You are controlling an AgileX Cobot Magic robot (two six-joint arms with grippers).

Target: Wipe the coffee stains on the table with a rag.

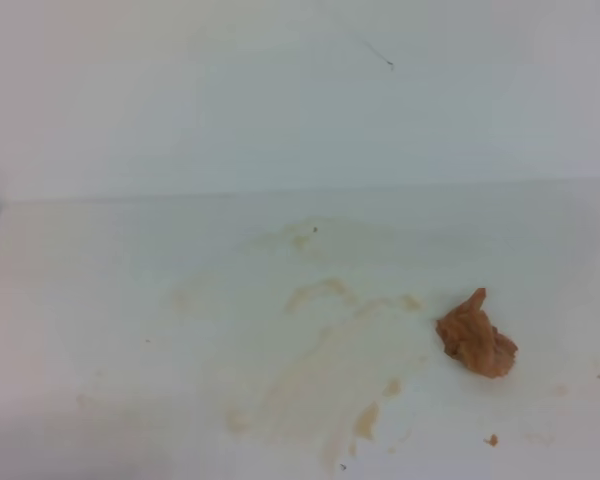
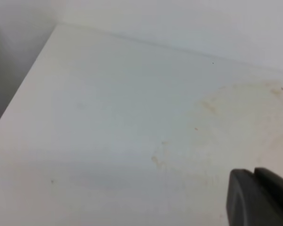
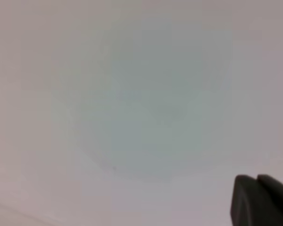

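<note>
The rag (image 1: pixel 477 335), a crumpled rust-orange wad, lies on the white table (image 1: pixel 100 300) at the right, with no gripper touching it. Pale brown coffee stains (image 1: pixel 330 370) spread in smears and blotches across the middle, just left of the rag. Neither arm shows in the exterior high view. The left wrist view looks down on the table with faint coffee stains (image 2: pixel 236 122) at its right; my left gripper (image 2: pixel 253 172) sits at the lower right, its dark fingers pressed together and holding nothing. In the right wrist view my right gripper (image 3: pixel 256 178) is shut and empty over a blurred pale surface.
A tiny orange crumb (image 1: pixel 492 439) lies near the front edge, below the rag. A white wall (image 1: pixel 280 90) rises behind the table. The table's left edge (image 2: pixel 23 89) drops off to a grey gap.
</note>
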